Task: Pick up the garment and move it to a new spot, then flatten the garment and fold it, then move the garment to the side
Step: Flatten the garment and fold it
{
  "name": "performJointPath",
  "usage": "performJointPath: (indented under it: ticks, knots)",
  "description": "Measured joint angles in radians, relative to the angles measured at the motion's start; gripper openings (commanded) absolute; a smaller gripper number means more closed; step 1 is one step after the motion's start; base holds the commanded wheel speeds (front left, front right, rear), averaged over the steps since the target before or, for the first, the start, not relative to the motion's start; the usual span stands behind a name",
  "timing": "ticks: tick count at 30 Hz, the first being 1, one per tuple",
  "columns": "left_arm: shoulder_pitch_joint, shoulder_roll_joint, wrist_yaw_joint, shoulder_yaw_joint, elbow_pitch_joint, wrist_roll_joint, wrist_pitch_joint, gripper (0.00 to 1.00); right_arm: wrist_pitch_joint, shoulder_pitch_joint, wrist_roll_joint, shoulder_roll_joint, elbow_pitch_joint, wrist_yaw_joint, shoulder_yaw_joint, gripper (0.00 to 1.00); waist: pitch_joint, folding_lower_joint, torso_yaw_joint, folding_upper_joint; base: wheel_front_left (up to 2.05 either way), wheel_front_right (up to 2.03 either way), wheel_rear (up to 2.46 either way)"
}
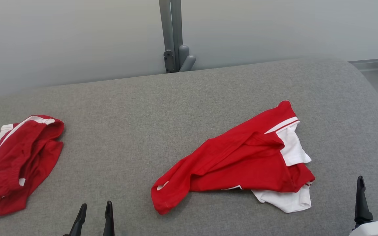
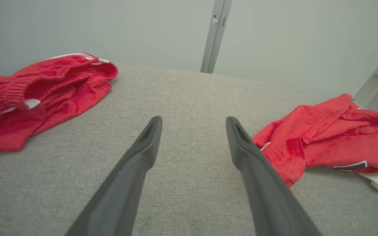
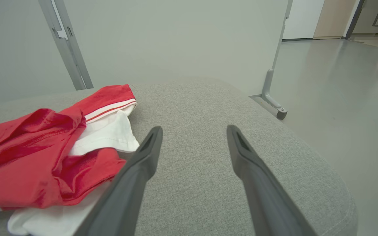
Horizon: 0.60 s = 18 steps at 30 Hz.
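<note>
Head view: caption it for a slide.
Left garment and right garment, red-and-white, crumpled on grey table; left gripper and right gripper open.

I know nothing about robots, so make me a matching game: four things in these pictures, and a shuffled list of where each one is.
1. red and white top
2. red elastic-waisted garment
3. left gripper
4. grey post

A. upright behind the table
B. at the table's left end
C. open, empty, at the near edge
D. crumpled, right of centre

Pairs: 1-D, 2-B, 3-C, 4-A.
</note>
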Motion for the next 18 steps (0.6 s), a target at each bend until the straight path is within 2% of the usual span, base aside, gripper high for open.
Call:
performJointPath:
  ticks: [5, 8, 13, 16, 18]
  knots:
    - [0.0, -0.001, -0.001, -0.018, 0.013, -0.042, 0.0, 1.0, 0.0, 0.0, 0.038, 0.0, 0.021, 0.0, -0.002, 1.0, 0.015, 0.0, 0.004, 0.0, 0.0, 0.0, 0.0]
    - [-0.006, -0.001, 0.01, -0.056, 0.048, -0.107, 0.0, 1.0, 0.0, -0.019, 0.044, 0.0, 0.046, 0.0, 0.007, 1.0, 0.027, 0.0, 0.005, 0.0, 0.0, 0.0, 0.0]
    - [-0.072, -0.002, 0.056, -0.152, 0.101, -0.258, 0.0, 1.0, 0.0, -0.149, 0.029, -0.002, 0.13, 0.0, 0.048, 1.0, 0.059, 0.0, 0.003, 0.0, 0.0, 0.0, 0.0]
    - [-0.114, -0.002, 0.093, -0.213, 0.121, -0.352, 0.013, 1.0, 0.015, -0.239, 0.031, -0.034, 0.246, 0.0, 0.113, 1.0, 0.081, 0.0, -0.002, 0.0, 0.0, 0.0, 0.0]
    - [-0.141, -0.002, 0.113, -0.253, 0.126, -0.38, 0.047, 1.0, 0.07, -0.303, 0.049, -0.064, 0.302, 0.0, 0.151, 1.0, 0.096, 0.0, -0.004, 0.0, 0.0, 0.0, 0.0]
